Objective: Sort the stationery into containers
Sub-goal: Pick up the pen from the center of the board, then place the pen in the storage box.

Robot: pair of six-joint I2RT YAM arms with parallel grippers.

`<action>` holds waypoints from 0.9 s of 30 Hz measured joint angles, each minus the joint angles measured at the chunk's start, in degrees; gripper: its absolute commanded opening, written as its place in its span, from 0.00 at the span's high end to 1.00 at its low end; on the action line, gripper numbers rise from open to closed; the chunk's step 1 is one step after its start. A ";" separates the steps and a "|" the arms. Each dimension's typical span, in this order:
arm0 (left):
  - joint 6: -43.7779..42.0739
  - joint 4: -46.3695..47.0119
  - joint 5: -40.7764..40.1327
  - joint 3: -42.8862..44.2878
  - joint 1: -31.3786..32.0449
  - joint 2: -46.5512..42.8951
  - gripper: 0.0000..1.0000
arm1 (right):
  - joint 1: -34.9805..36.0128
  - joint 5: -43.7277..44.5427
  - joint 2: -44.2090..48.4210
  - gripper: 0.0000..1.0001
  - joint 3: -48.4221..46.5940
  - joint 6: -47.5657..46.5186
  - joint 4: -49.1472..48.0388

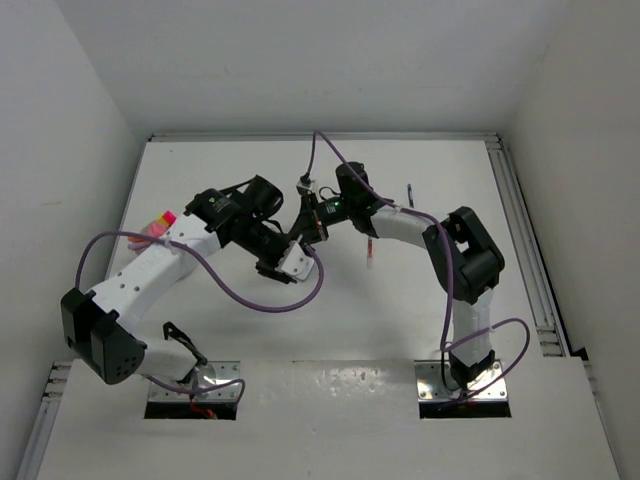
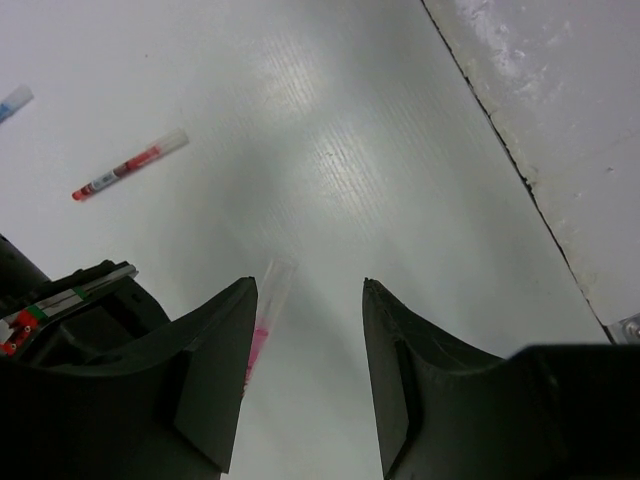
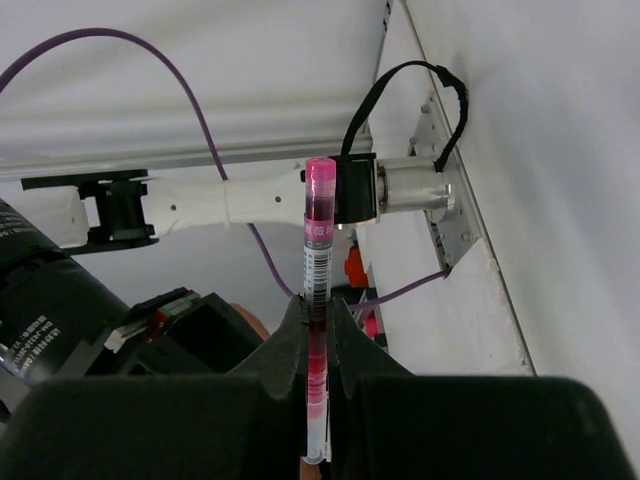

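Left arm [image 1: 150, 275] and right arm [image 1: 472, 325], white links, black joints, purple cables [image 3: 95, 32] looping off each, left gripper [image 2: 308, 288] dark, wedge-shaped, metal base plates [image 1: 228, 372].

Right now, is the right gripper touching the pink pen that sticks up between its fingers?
Touching. The right wrist view shows the right gripper shut on the pink pen, pressing its barrel from both sides with no gap visible.
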State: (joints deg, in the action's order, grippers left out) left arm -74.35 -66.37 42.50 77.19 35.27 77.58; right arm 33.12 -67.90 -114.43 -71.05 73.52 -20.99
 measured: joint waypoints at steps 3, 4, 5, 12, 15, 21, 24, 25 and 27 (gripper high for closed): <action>1.40 2.62 -1.11 -1.38 0.87 -0.26 0.47 | 0.11 -0.39 0.00 1.00 0.00 0.72 -0.87; 1.66 3.48 -1.66 -1.81 1.11 -0.42 0.47 | 0.22 -0.48 0.00 1.00 0.00 0.87 -1.05; 2.05 4.26 -2.12 -2.25 1.27 -0.55 0.48 | 0.37 -0.59 0.00 1.00 0.00 0.94 -1.25; 3.98 8.90 -5.20 -4.50 2.21 -1.09 0.67 | 1.75 -1.20 0.00 1.00 0.00 1.09 -1.27; 4.35 9.86 -5.84 -5.33 2.62 -1.57 0.81 | 1.92 -1.20 0.02 1.00 0.00 1.07 -1.27; 7.78 14.08 -6.75 -7.74 3.02 -3.96 1.00 | 2.19 -1.49 0.42 0.25 0.20 0.44 -0.46; 13.99 17.75 -7.63 -10.67 2.38 -7.28 1.00 | 0.37 -1.97 1.84 0.13 0.09 -3.54 3.26; 17.64 19.69 -7.91 -11.85 1.70 -8.76 1.00 | -1.11 -2.38 2.49 0.13 -0.48 -6.14 6.40; 25.88 23.43 -8.33 -13.64 -1.20 -11.65 1.00 | -5.99 -2.03 3.76 0.13 -2.64 -12.07 13.35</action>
State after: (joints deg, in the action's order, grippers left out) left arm -48.47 -42.94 34.17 63.55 34.06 65.93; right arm 27.14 -69.93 -110.67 -73.69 61.45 -7.64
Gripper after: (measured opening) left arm 0.197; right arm 0.864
